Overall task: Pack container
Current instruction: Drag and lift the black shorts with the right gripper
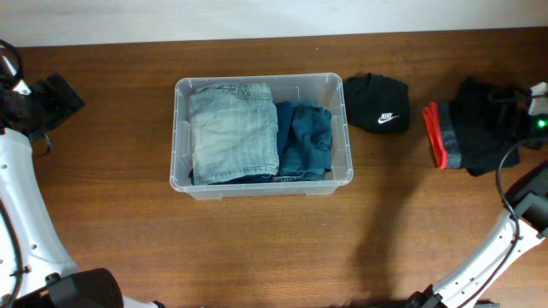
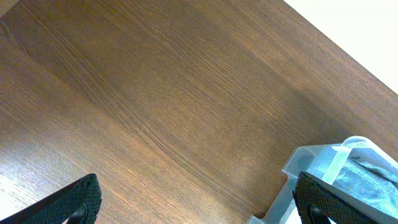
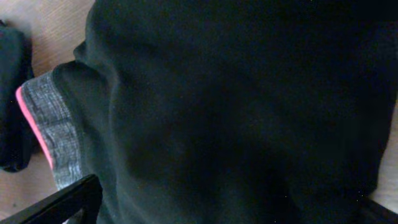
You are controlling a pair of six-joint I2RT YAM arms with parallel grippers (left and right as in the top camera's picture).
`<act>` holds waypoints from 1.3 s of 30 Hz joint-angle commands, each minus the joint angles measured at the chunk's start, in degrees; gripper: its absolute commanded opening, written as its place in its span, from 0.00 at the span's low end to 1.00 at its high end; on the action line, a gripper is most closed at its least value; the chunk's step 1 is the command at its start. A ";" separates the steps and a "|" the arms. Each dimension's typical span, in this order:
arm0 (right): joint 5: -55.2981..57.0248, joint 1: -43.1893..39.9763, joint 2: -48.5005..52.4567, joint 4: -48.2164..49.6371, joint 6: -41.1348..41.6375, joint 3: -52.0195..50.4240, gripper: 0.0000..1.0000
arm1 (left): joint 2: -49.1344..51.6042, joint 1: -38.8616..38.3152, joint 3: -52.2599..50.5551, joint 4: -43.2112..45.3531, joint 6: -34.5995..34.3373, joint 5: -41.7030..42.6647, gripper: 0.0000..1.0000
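Note:
The clear container point(image 1: 347, 128) stands at the table's middle. Folded light denim point(image 1: 233, 130) fills its left part and darker blue denim point(image 1: 305, 139) its right. My left gripper point(image 1: 58, 96) is far off at the table's left end. In the left wrist view it point(image 2: 199, 208) is open over bare wood, with a container corner point(image 2: 308, 163) by the right finger point(image 2: 323, 199). My right gripper point(image 3: 224, 211) is open, low over a black garment point(image 3: 236, 106) with a grey band point(image 3: 57, 134) and a red edge point(image 3: 28, 112). Nothing is held.
A black garment with a white Nike logo point(image 1: 377, 103) lies just right of the container. The black, red-edged garment point(image 1: 475, 128) lies near the right end of the wooden table point(image 1: 257, 248), under the right arm point(image 1: 527, 115). A white wall runs along the far edge.

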 commanded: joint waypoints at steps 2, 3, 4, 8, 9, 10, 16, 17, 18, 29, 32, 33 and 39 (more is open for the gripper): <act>8.50 3.34 5.09 0.85 0.76 -5.68 1.00 | 0.63 0.15 -0.28 -0.02 -0.35 -0.35 0.99; 10.10 3.56 5.09 1.70 1.53 -6.86 0.99 | 0.63 0.15 -0.28 -0.04 -0.35 -0.35 0.99; 10.97 3.74 5.09 2.56 2.05 -8.09 0.95 | 0.63 0.15 -0.28 -0.04 -0.35 -0.35 0.99; 11.47 3.74 5.11 5.22 4.02 -12.00 0.62 | 0.63 0.15 -0.28 -0.02 -0.35 -0.35 0.99; 11.50 3.74 5.11 5.40 4.00 -12.59 0.58 | 0.63 0.15 -0.28 -0.04 -0.35 -0.35 0.99; 11.47 3.76 5.11 5.60 4.00 -13.20 0.51 | 0.63 0.15 -0.28 -0.02 -0.35 -0.35 0.99; 10.45 3.85 5.07 4.11 4.00 -13.77 0.16 | 0.63 0.13 -0.28 -0.02 -0.35 -0.35 0.99; 9.62 3.85 5.07 3.54 4.02 -13.75 0.11 | 0.63 0.15 -0.28 -0.04 -0.35 -0.35 0.99; 8.39 3.85 5.07 2.91 4.02 -13.64 0.07 | 0.63 0.15 -0.28 -0.04 -0.35 -0.35 0.99; -18.69 3.98 4.85 -17.29 3.96 5.81 0.04 | 0.63 0.15 -0.28 -0.04 -0.35 -0.35 0.99; -18.62 4.28 4.85 -27.74 3.74 18.34 0.04 | 0.63 0.15 -0.28 -0.04 -0.35 -0.35 0.99; -17.97 4.42 4.66 -28.65 6.32 22.71 0.04 | 0.63 0.15 -0.28 -0.04 -0.35 -0.35 0.99; -18.84 6.43 -5.22 -28.61 12.13 29.22 0.04 | 0.63 0.15 -0.28 -0.04 -0.35 -0.35 1.00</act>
